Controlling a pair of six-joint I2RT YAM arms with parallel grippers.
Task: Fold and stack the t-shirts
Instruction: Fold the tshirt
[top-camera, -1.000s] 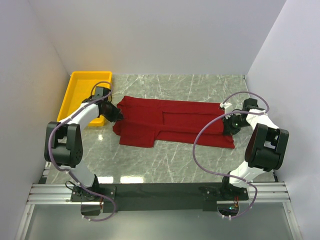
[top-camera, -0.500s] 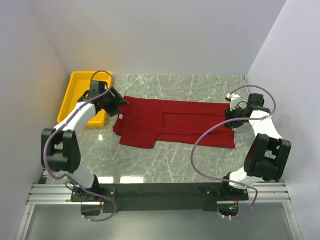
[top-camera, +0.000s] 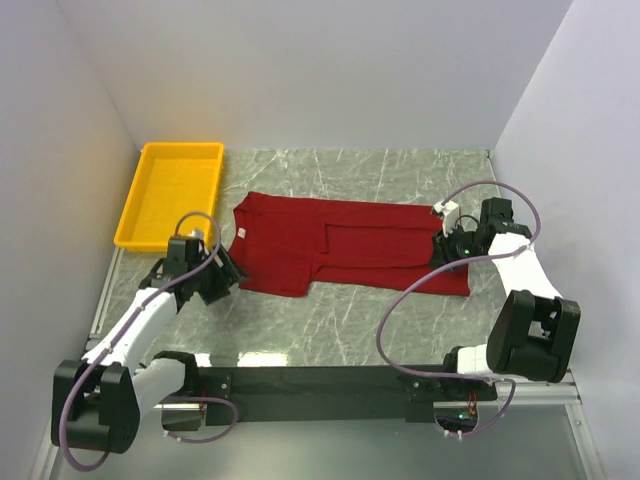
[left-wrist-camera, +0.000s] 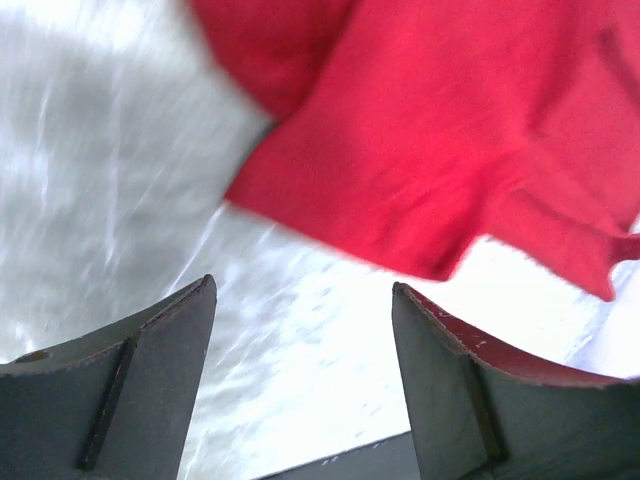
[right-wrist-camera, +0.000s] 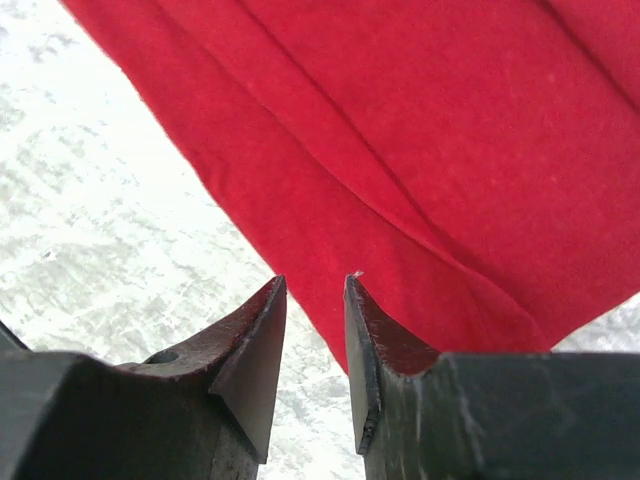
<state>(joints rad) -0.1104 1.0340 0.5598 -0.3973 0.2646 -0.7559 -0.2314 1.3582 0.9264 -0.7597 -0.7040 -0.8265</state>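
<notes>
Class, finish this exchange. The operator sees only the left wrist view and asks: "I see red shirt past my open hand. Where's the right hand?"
Observer: The right hand is at the shirt's right end.
Operator: Is it gripping the cloth?
Observer: Its jaws stand slightly apart; no cloth looks pinched.
Operator: Anything else on the table?
Observer: A yellow tray sits in the far left corner, just left of the shirt.

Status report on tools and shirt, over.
Red t-shirt flat, partly folded. Left tool open, clear of it. Right tool slightly open over its right end, nothing held. Yellow tray aside.
</notes>
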